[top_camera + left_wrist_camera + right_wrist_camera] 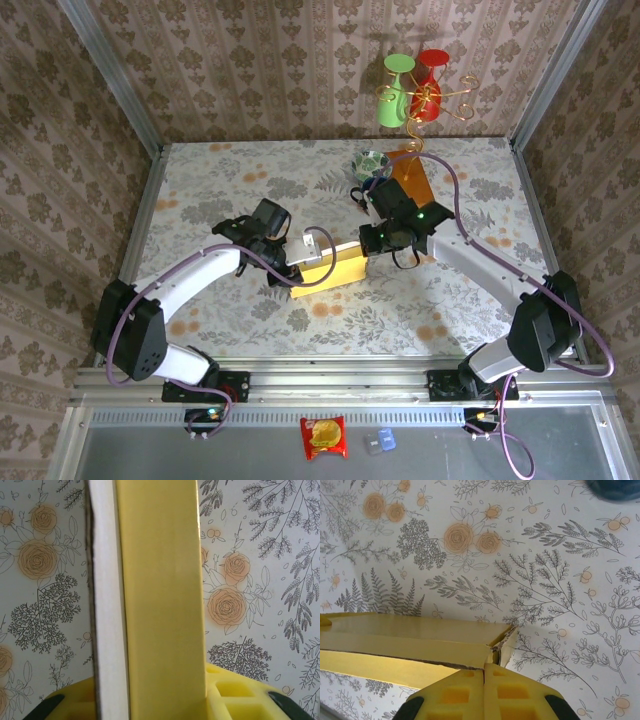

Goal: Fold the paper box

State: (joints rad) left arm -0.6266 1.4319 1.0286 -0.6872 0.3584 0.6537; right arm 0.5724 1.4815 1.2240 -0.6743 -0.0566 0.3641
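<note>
From above, the paper box (pixel 330 270) sits mid-frame, yellow, partly folded, between the left gripper (pixel 305 243) and the right gripper (pixel 372 240). In the left wrist view, a yellow panel with a whitish inner face stands clamped between the fingers. In the right wrist view, the pads are pressed together at the box's frayed edge (pinching it? can't tell).

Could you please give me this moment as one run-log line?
left hand: shut on paper box panel | right hand: shut, tips at box corner | stage: fold unfinished
</note>
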